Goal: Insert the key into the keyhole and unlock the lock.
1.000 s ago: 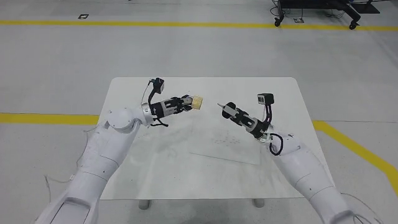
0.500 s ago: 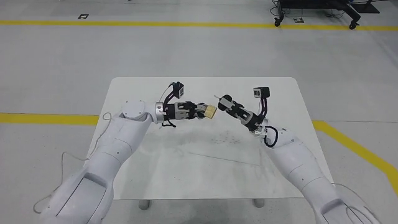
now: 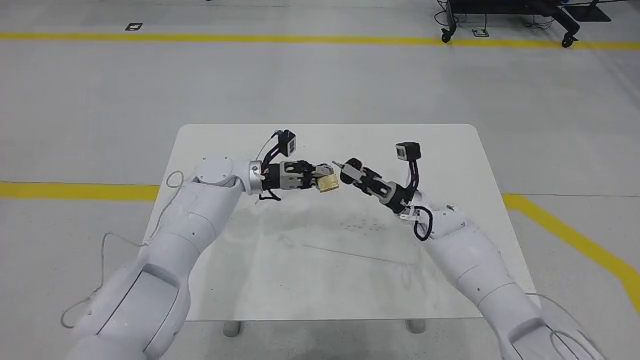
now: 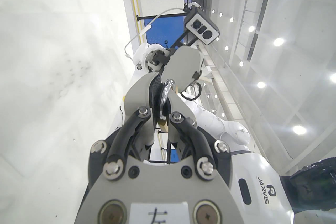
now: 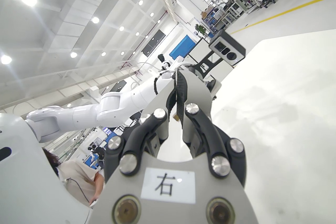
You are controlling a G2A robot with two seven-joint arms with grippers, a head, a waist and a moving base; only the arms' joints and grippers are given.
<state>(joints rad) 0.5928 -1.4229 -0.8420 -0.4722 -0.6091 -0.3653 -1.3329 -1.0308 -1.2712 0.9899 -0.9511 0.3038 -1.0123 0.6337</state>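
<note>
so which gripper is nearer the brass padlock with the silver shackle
Left. The left gripper is shut on the brass padlock; the right gripper, gripping a small key, sits just beside it.

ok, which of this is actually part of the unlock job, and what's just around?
In the job: padlock in left end effector; right end effector, key hidden in its grip.
Just around: table, wheeled cart on the floor behind.
</note>
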